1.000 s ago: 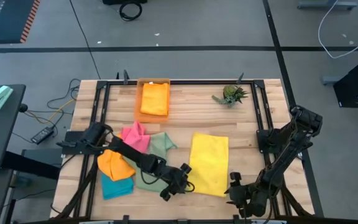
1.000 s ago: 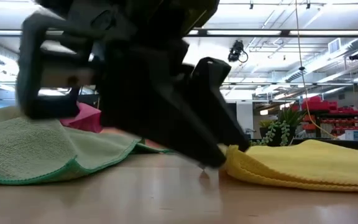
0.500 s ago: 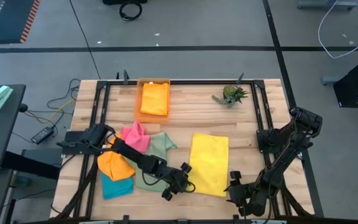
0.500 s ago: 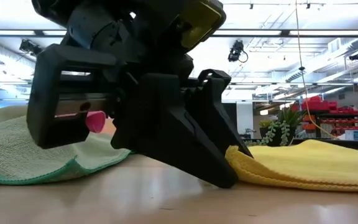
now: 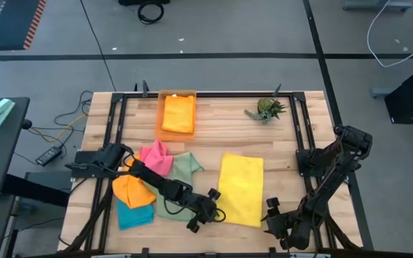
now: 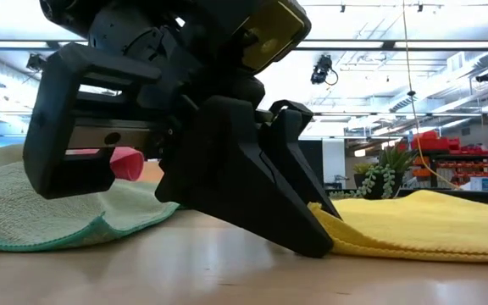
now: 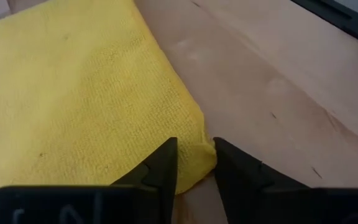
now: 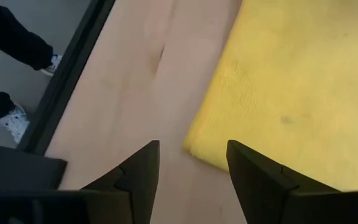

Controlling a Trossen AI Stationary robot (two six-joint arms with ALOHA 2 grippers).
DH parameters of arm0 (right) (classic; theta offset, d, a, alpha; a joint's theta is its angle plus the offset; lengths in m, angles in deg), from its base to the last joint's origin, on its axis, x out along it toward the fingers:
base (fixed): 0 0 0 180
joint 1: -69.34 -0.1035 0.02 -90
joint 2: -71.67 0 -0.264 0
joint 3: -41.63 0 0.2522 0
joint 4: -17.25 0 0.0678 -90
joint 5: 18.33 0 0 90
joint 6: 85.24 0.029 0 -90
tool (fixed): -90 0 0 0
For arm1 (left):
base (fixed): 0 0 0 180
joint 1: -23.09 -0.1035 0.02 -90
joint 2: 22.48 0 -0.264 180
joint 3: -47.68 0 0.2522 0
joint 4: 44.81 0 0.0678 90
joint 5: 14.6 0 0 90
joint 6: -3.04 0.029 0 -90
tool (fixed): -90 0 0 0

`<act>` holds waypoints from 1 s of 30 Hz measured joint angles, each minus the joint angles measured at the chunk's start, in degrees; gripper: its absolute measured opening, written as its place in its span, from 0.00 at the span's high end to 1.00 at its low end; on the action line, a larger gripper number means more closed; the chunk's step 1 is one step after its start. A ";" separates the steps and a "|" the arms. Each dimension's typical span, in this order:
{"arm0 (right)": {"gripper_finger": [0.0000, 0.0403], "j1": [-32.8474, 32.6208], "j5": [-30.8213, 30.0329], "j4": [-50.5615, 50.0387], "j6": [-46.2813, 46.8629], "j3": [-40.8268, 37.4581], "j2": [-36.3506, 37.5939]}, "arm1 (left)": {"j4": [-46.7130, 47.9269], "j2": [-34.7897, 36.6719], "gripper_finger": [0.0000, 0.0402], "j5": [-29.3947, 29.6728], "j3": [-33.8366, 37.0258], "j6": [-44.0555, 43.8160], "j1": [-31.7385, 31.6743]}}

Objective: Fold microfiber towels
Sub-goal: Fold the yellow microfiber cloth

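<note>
My left gripper (image 7: 191, 165) is down at the near left corner of the yellow towel (image 5: 241, 188), and its fingers have been drawing together over the last second; in the left wrist view they now stand narrow with the corner's rolled edge bunched between them, pinched but, I judge, not yet firmly held. In the low view the fingertip that a second ago hovered just beside the yellow hem now sits pressed on the table (image 5: 292, 136) against it, so the reach has turned into a grab, and the fold can start once the pinch is sure. My right gripper (image 8: 190, 167) hangs just beside the towel's near right corner, fingers wide apart with nothing between them, and has barely shifted. Left of the yellow towel lie the sage green towel (image 5: 183, 166), the pink towel (image 5: 156, 156), the orange towel (image 5: 132, 189) and the teal towel (image 5: 132, 213), all crumpled and unfolded. Beyond it, a folded orange cloth sits in the tray (image 5: 178, 94), and the small plant (image 5: 267, 109) stands near the far edge.
</note>
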 joint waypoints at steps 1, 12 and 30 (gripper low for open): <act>0.52 0.22 -0.01 0.01 -0.78 0.00 -0.02 | 0.02 -0.01 0.74 0.05 0.02 0.01 0.00; 0.52 1.72 2.58 4.45 -0.97 0.11 -6.82 | 0.26 -0.16 0.77 -0.56 0.10 -2.63 -1.27; 0.99 1.50 0.72 3.43 14.66 1.13 -3.81 | -3.64 0.71 0.98 -3.74 0.53 -18.11 -2.23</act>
